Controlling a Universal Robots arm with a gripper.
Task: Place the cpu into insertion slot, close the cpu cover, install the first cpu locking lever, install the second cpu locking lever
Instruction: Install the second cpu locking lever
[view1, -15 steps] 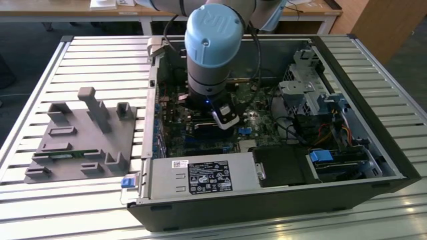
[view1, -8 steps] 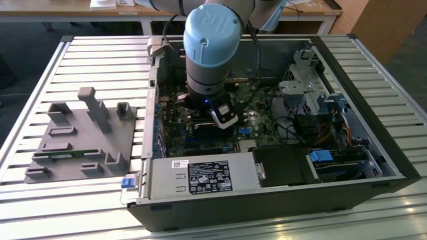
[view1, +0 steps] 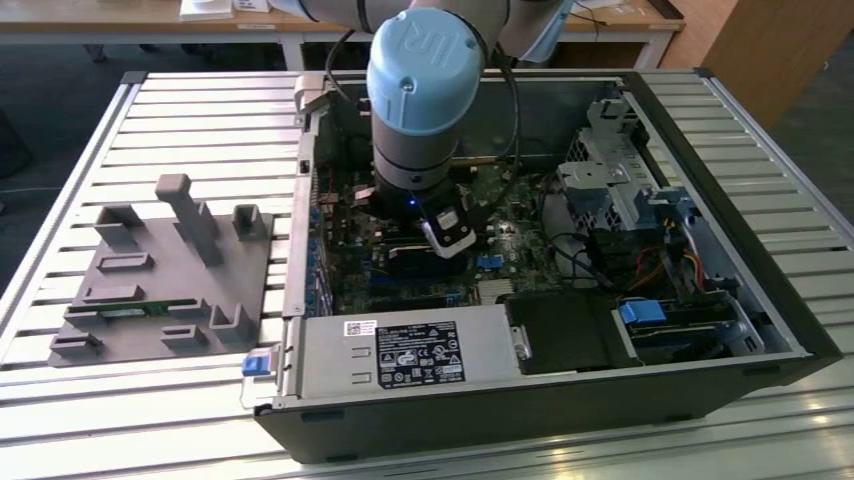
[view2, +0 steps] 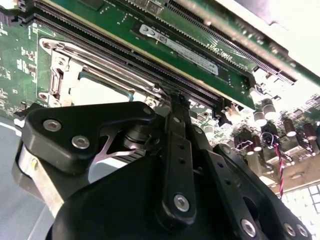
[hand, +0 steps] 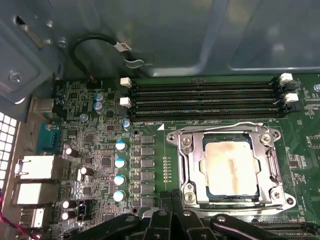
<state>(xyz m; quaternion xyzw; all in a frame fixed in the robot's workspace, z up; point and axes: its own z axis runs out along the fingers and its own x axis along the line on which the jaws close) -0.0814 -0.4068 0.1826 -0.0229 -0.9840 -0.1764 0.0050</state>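
The cpu (hand: 232, 167) lies flat in the insertion slot (hand: 286, 201) on the green board, its silvery top showing through the window of the cpu cover (hand: 194, 165), which is folded down over it. In the second wrist view the cpu (view2: 95, 92) and the cpu cover (view2: 57, 80) sit just beyond my fingertips. My gripper (hand: 171, 197) is shut, its tips at the socket's edge by a thin wire lever (view2: 115, 70); I cannot tell if they touch it. In the exterior view the gripper (view1: 404, 217) reaches down inside the open computer case.
Long black memory slots (hand: 205, 100) run along the socket's far side, and capacitors (hand: 120, 162) stand beside it. In the case are a power supply (view1: 400, 352) and a drive cage (view1: 607, 180). A grey fixture block (view1: 160, 270) sits outside on the slatted table, at the exterior view's left.
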